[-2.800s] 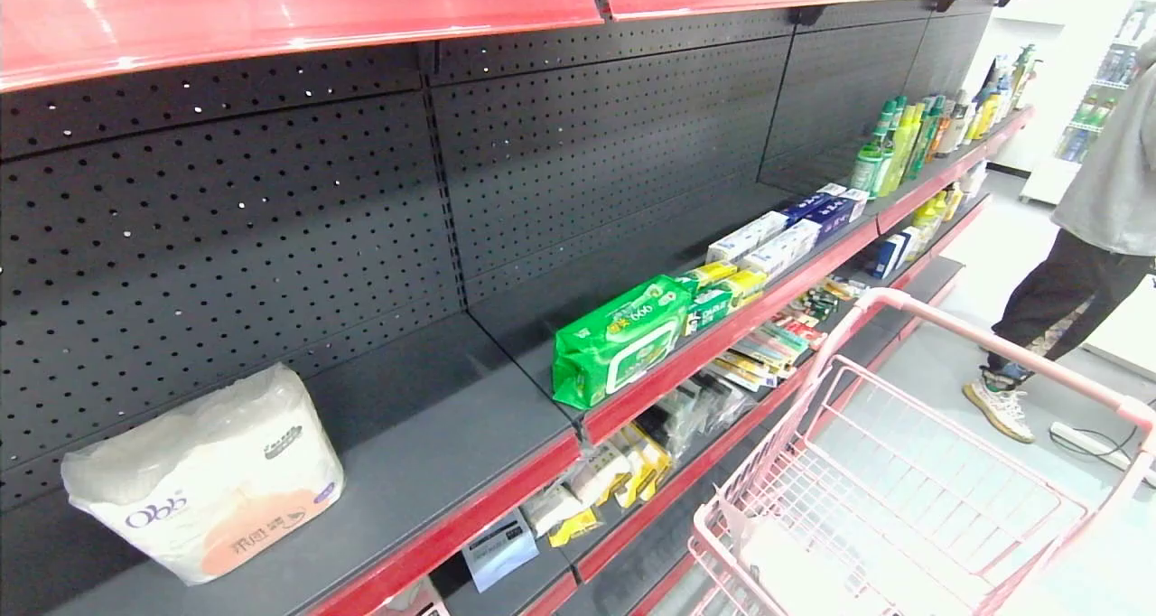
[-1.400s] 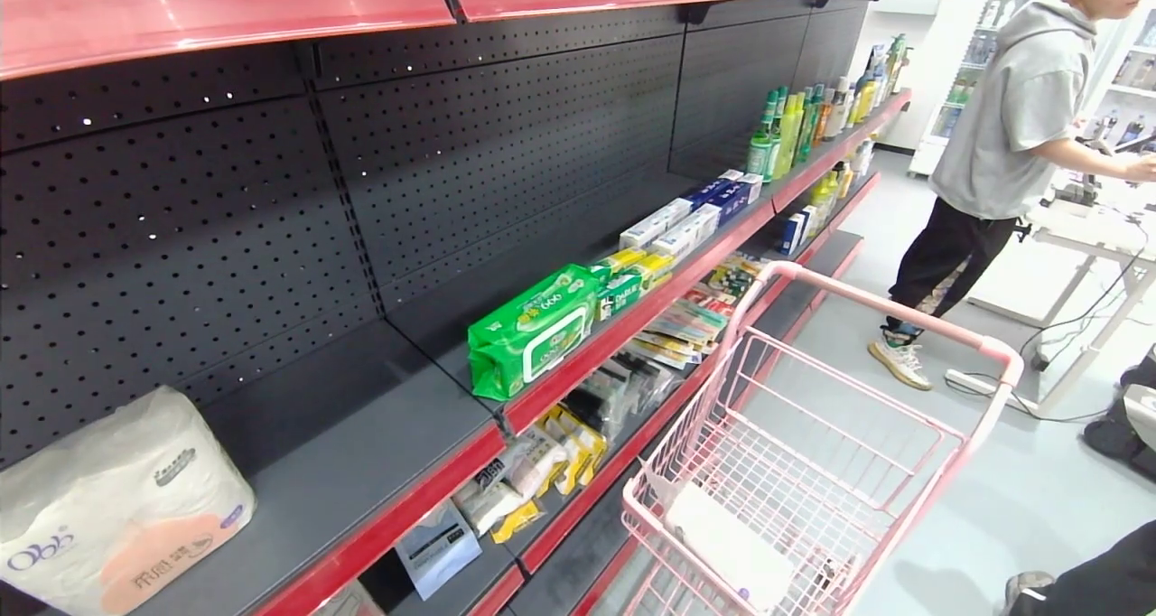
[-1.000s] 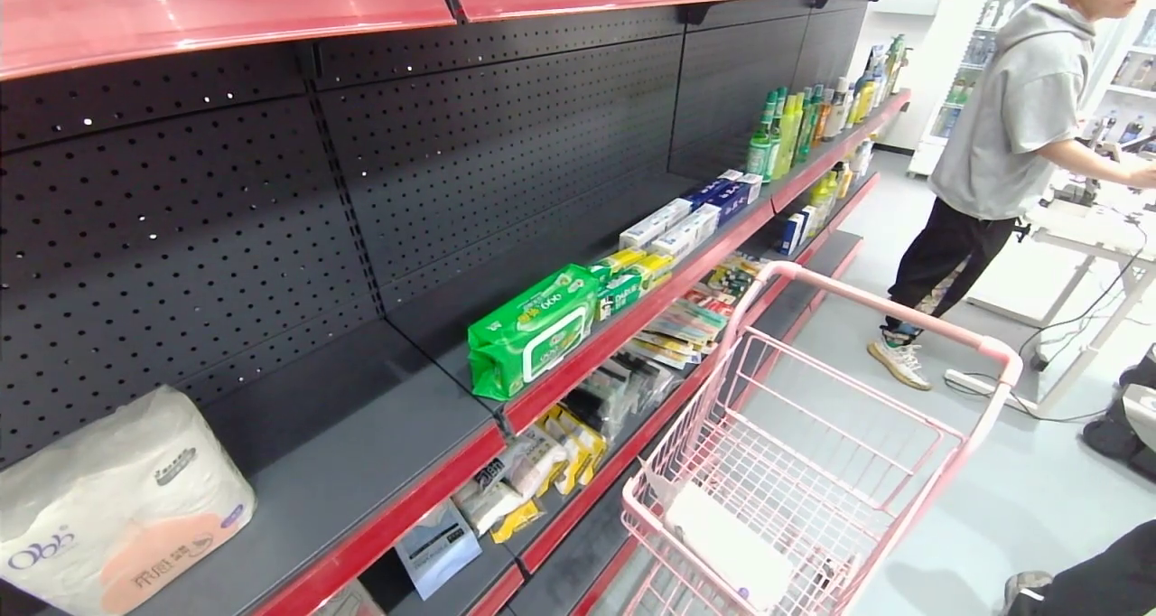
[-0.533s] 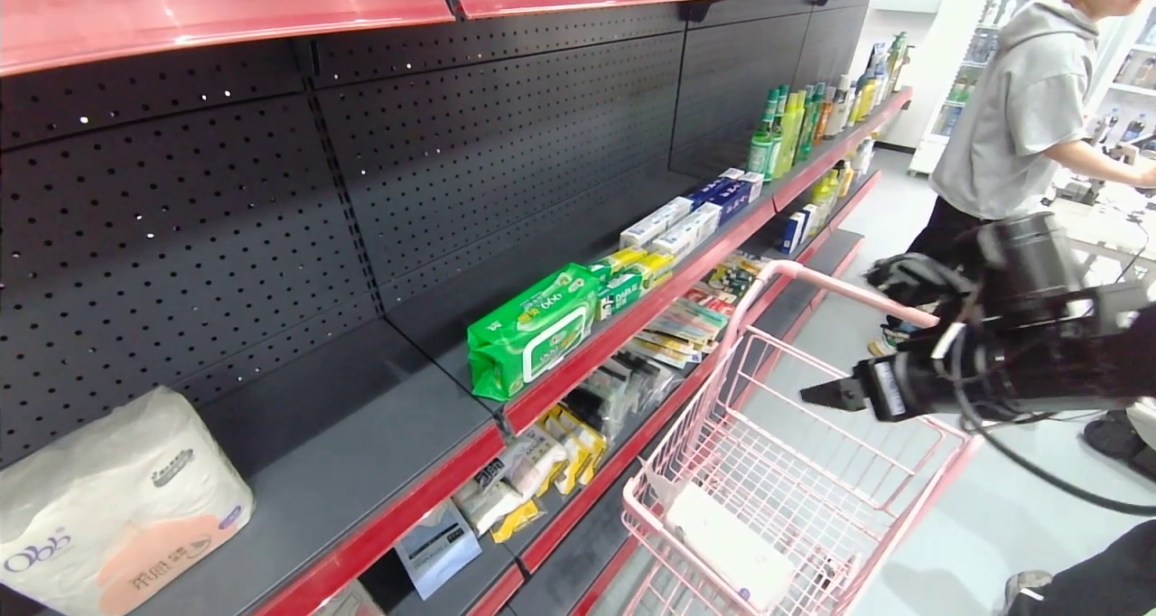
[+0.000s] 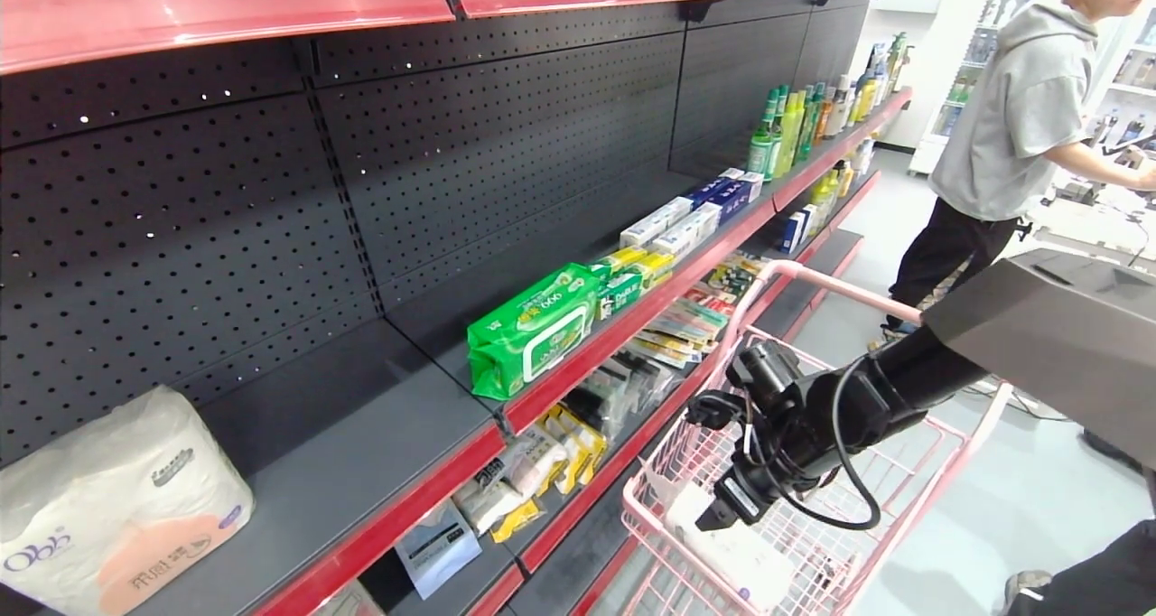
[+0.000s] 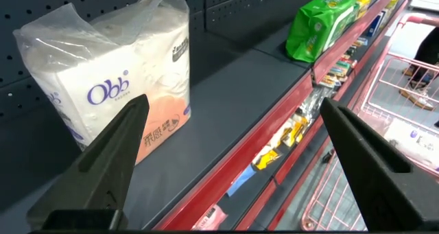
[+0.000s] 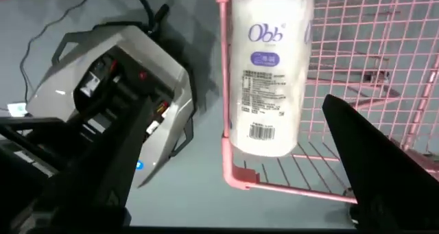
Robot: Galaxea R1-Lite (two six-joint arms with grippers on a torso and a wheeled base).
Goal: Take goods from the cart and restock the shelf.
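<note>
While my right gripper (image 5: 718, 515) hangs with its jaws spread over the pink cart (image 5: 840, 292), the white roll pack (image 5: 736, 557) lies in a corner of the basket just below it, ungripped. My left gripper (image 6: 233, 103) is likewise spread wide and holds nothing, near the tissue pack (image 6: 116, 90) standing on the grey shelf (image 6: 233, 134).

1. I see a white rolled pack (image 7: 269, 73) lying on its side in a corner of the pink wire cart (image 5: 840, 290).
2. The dark, red-edged shelf (image 5: 361, 444) carries a white tissue pack (image 5: 117, 508) and, well apart, a green wipes pack (image 5: 533, 331).
</note>
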